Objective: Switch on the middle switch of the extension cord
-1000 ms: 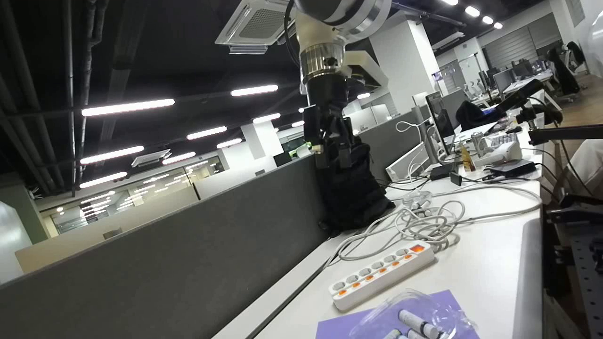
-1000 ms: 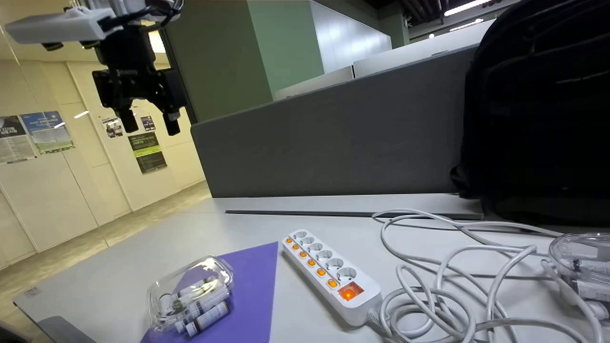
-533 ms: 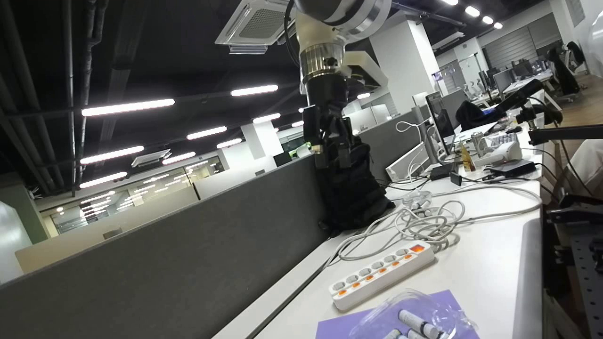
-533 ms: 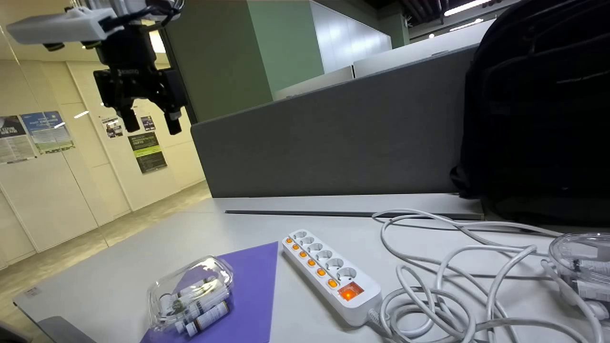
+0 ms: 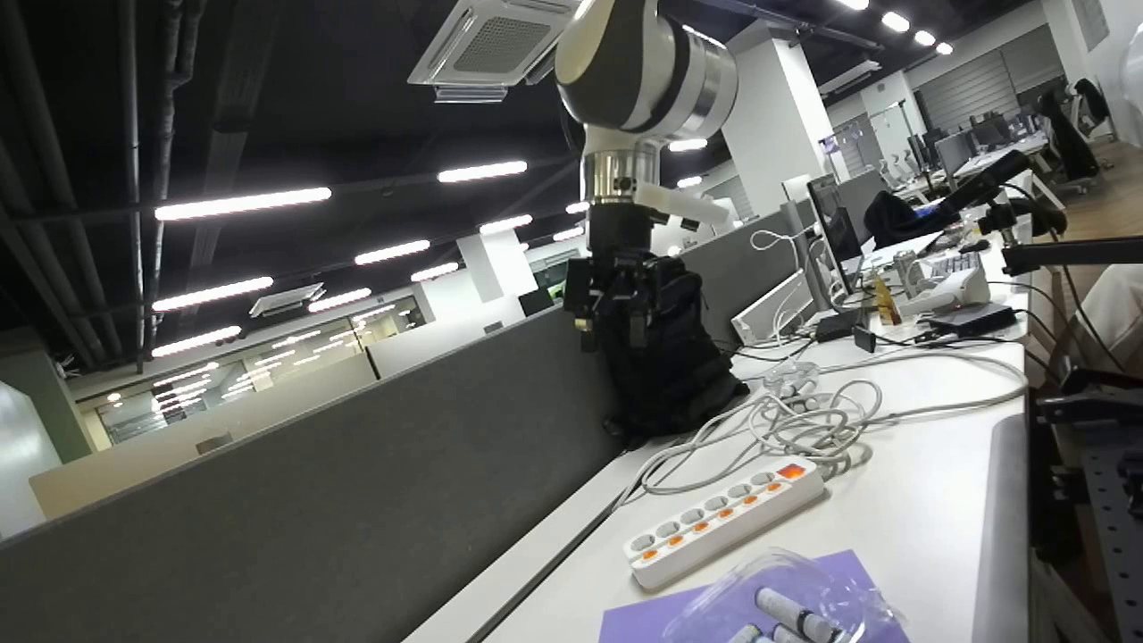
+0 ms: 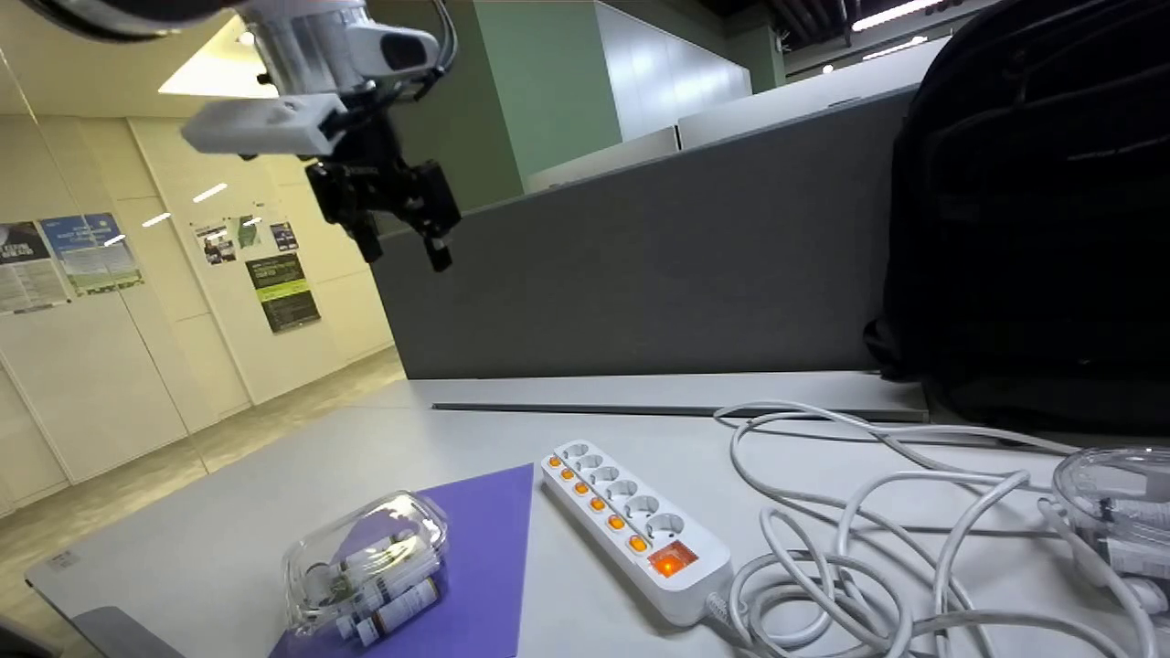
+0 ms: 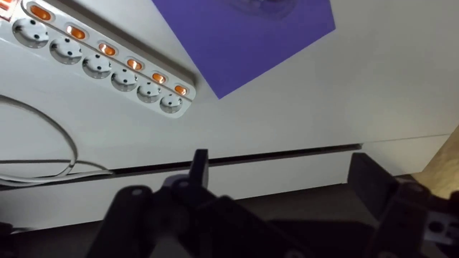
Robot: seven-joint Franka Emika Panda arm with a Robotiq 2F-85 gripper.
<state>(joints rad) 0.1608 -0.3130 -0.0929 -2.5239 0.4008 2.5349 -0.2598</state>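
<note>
1. Your gripper [image 7: 279, 159] hangs midair, fingers [image 7: 371, 182] spread, released.
2. In your wrist view, the extension cord [image 7: 111, 61] lies at ten o'clock from it.
3. There, a purple sheet [image 7: 244, 50] lies at the cord's three o'clock.

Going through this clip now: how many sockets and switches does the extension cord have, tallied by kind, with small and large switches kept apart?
Round sockets: 6
Small orange switches: 6
Large orange-red switch: 1
Total on the extension cord: 13
</note>
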